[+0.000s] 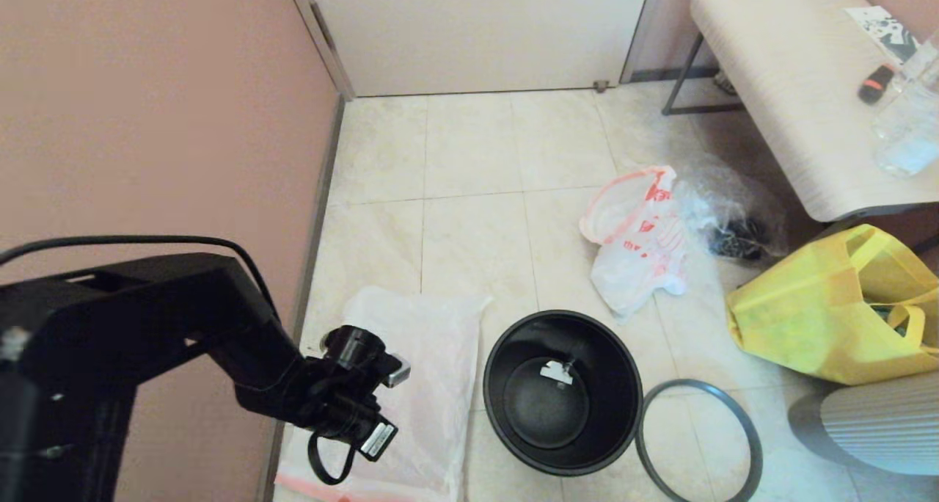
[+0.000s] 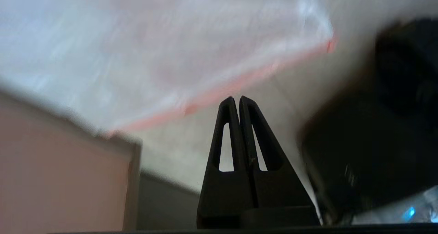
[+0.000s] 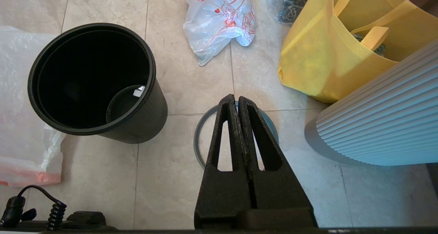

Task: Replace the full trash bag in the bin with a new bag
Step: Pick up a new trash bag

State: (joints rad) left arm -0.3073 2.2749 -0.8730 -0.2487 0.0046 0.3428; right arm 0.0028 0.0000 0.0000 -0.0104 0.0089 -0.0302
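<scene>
The black bin (image 1: 620, 384) stands bare on the tiled floor, without any bag in it; its grey ring (image 1: 697, 383) lies flat on the floor to its right. Behind the bin lies the full trash bag (image 1: 638, 238), white with orange-red print. The new bag (image 1: 425, 355) is spread flat left of the bin. My left gripper (image 2: 236, 99) is shut and empty, hovering low just off the new bag's (image 2: 154, 49) pink-banded mouth. My right gripper (image 3: 236, 99) is shut and empty above the grey ring (image 3: 195, 135), with the bin (image 3: 143, 124) beside it.
A yellow tote (image 1: 821, 311) and a grey ribbed object (image 1: 880, 421) crowd the right side. A clear bag with dark contents (image 1: 733, 223) lies under a pale table (image 1: 792, 84). A pink wall (image 1: 147, 120) runs close along the left.
</scene>
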